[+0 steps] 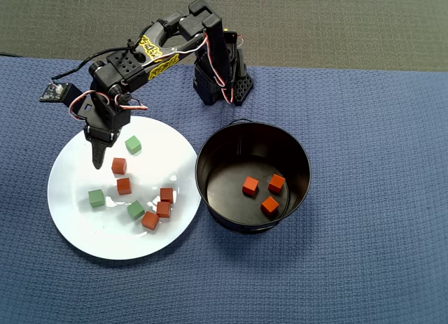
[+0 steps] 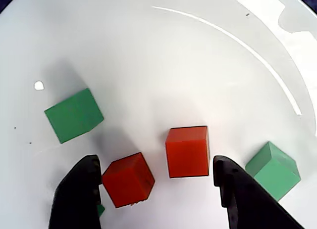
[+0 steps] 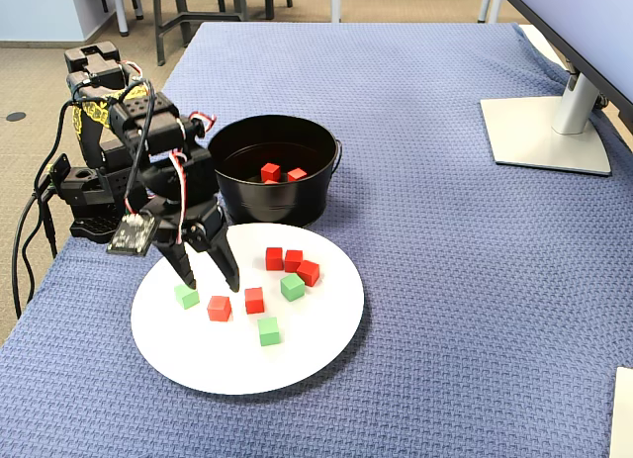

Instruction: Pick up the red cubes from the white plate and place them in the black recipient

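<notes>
Third potted red cube [image 1: 270, 205] mostly hidden sideways

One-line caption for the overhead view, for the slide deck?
Open gripper hovers over the white plate holding five red cubes and three green cubes; three red cubes already sit in the black pot.

Orange-red cubes [image 1: 124, 186] and green cubes [image 1: 96, 197] dot the white plate [image 1: 77, 219] beside the black pot [image 1: 297, 156], on a blue woven cloth [image 1: 378, 198].

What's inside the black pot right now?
Three red cubes lie on the bottom of the black pot in the overhead view. The fixed view shows only two and the top edge of the third, because the near wall hides part of the floor.
</notes>
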Controlling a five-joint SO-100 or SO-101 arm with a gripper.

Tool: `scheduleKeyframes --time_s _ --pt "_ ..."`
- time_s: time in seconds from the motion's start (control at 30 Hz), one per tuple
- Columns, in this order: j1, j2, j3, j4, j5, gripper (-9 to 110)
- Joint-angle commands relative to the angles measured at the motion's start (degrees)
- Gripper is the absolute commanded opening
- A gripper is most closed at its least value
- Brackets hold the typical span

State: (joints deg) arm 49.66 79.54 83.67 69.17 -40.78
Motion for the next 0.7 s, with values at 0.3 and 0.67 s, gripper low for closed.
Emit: scheduleKeyframes --time_s 0.3,0.67 --pt "1.93 -1.23 5.62 -6.50 -2.11 24" --pt "-0.09 -5.54 5.01 -8.70 -4.04 23"
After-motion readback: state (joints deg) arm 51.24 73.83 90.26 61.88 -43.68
